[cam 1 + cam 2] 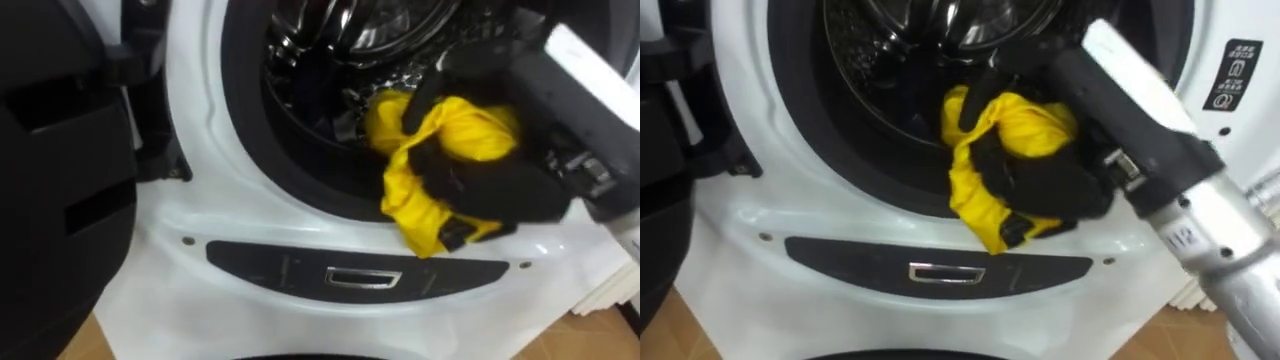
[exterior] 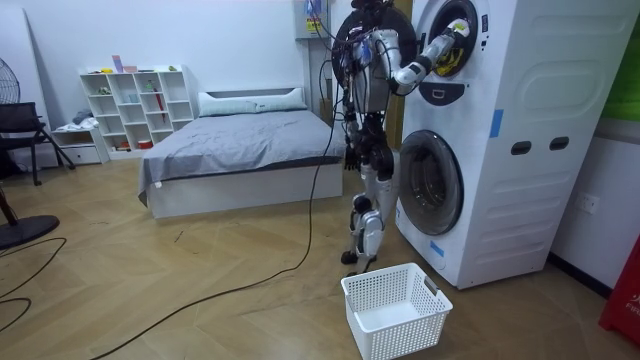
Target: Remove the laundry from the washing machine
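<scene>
- The yellow garment point(image 1: 470, 125) is bright, crumpled cloth, bunched into a lump at the lower lip of the washing machine's point(image 1: 200, 215) round opening, half in and half out.
- The right hand point(image 1: 490, 185) has its dark fingers curled round the garment's middle. Folds bulge above the hand, and a loose tail hangs below it over the white front, just above the dark panel point(image 1: 350, 270).
- The washing machine is white, the upper of two stacked units, with a shiny metal drum point(image 1: 320, 30) behind the garment.
</scene>
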Robot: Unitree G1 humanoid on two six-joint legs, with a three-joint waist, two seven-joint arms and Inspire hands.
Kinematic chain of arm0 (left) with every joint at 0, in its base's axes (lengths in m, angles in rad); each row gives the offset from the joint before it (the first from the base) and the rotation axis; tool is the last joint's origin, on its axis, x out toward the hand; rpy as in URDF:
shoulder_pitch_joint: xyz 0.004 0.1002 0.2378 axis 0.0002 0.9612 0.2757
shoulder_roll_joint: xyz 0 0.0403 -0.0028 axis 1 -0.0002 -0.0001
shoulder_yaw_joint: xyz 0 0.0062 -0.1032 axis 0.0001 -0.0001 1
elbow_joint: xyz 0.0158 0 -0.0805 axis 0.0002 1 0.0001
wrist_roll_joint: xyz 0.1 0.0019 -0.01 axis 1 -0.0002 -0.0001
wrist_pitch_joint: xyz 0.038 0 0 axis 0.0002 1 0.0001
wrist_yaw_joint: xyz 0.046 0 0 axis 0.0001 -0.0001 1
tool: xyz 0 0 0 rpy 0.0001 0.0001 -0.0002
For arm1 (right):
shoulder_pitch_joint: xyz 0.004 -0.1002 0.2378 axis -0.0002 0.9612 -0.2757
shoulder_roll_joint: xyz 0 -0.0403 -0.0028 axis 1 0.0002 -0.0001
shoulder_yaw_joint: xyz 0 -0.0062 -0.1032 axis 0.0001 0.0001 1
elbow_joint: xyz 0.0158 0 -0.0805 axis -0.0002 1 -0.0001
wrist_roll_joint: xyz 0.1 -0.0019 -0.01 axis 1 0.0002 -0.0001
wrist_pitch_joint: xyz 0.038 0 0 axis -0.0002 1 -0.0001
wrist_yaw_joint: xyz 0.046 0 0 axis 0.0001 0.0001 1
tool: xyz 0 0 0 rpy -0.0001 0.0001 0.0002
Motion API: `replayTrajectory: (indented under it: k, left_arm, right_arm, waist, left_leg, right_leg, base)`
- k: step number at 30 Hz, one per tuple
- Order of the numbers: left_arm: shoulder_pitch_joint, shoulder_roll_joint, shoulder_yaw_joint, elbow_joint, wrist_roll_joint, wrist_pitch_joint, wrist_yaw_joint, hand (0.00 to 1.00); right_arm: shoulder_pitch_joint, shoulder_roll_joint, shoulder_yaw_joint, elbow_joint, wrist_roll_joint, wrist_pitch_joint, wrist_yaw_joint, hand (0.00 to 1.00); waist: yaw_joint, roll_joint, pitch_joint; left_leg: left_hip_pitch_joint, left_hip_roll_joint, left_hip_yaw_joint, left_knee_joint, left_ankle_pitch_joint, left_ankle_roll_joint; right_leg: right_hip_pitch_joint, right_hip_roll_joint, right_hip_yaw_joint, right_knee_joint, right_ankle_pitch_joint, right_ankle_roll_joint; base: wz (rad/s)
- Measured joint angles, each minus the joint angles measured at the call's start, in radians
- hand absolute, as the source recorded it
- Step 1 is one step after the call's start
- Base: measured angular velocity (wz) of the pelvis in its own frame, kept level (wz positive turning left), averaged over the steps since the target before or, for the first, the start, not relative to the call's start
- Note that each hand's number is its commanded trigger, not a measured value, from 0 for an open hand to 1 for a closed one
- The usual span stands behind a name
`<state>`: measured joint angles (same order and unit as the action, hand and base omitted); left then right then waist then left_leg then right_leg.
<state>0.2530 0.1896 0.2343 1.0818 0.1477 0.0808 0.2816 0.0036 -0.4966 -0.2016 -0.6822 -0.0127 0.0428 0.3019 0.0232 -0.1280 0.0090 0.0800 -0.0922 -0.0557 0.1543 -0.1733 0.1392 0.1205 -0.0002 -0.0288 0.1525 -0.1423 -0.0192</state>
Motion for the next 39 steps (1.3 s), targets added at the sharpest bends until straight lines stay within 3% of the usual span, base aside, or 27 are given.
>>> replayTrajectory:
  k: [9, 13, 17, 23, 28, 34, 36, 39]
  left_arm:
    - [0.005, -0.009, 0.020, 0.020, 0.000, 0.000, -0.006, 0.00]
    - [0.003, -0.005, 0.021, 0.013, 0.038, 0.000, -0.005, 0.00]
    - [-0.004, -0.005, 0.038, 0.016, 0.073, -0.001, -0.003, 0.00]
    - [-0.038, -0.004, 0.060, 0.037, 0.087, -0.020, 0.000, 0.00]
    - [-0.067, -0.001, 0.060, 0.036, 0.087, -0.019, -0.001, 0.00]
    - [-0.064, 0.010, 0.070, 0.038, 0.083, -0.022, -0.010, 0.00]
    - [-0.064, 0.012, 0.073, 0.043, 0.081, -0.022, -0.011, 0.00]
    - [-0.065, 0.016, 0.077, 0.066, 0.079, -0.025, -0.011, 0.00]
  right_arm:
    - [0.066, 0.003, -0.070, -0.018, 0.071, -0.020, -0.022, 1.00]
    - [0.067, 0.001, -0.077, -0.018, 0.136, -0.021, -0.037, 1.00]
    - [0.073, -0.009, -0.084, -0.018, 0.199, -0.020, -0.047, 1.00]
    - [0.111, -0.068, -0.128, -0.019, 0.310, -0.020, -0.050, 1.00]
    - [0.143, -0.106, -0.170, -0.035, 0.424, 0.005, -0.050, 1.00]
    - [0.201, -0.111, -0.317, -0.042, 0.497, 0.017, -0.085, 1.00]
    - [0.204, -0.111, -0.377, -0.028, 0.513, 0.022, -0.136, 1.00]
    - [0.204, -0.111, -0.445, 0.014, 0.518, 0.018, -0.215, 1.00]
  waist:
    - [-0.014, 0.019, -0.0113]
    - [-0.017, 0.022, -0.0117]
    - [-0.019, 0.021, -0.0116]
    - [-0.051, 0.013, -0.0127]
    - [-0.058, 0.012, -0.0116]
    - [-0.107, 0.016, -0.0102]
    - [-0.122, 0.017, -0.0101]
    - [-0.176, 0.021, -0.0088]
  left_leg:
    - [-0.002, -0.005, 0.030, 0.008, -0.008, 0.014]
    - [-0.003, -0.004, 0.061, 0.008, -0.011, 0.018]
    - [-0.003, 0.001, 0.093, 0.005, -0.011, 0.018]
    - [-0.003, 0.023, 0.226, -0.015, -0.011, 0.018]
    - [-0.002, 0.049, 0.340, -0.028, -0.017, 0.010]
    - [0.005, 0.080, 0.488, -0.026, -0.031, -0.008]
    - [0.006, 0.086, 0.525, -0.022, -0.037, -0.013]
    - [0.014, 0.100, 0.575, -0.001, -0.055, -0.032]
  right_leg:
    - [0.000, -0.010, 0.028, 0.001, 0.001, 0.009]
    - [0.000, -0.011, 0.073, 0.001, -0.004, 0.017]
    - [-0.002, -0.011, 0.082, 0.001, -0.004, 0.017]
    - [-0.010, -0.006, 0.130, 0.003, -0.004, 0.018]
    - [-0.072, 0.007, 0.178, 0.006, 0.029, 0.033]
    - [-0.117, 0.039, 0.291, 0.054, 0.034, 0.035]
    - [-0.122, 0.042, 0.296, 0.051, 0.035, 0.036]
    - [-0.122, 0.046, 0.272, 0.052, 0.037, 0.035]
  base:
    - [0.08]
    - [0.03]
    - [0.01]
    - [0.16]
    - [-0.05]
    - [-0.19]
    - [-0.65]
    - [-0.59]
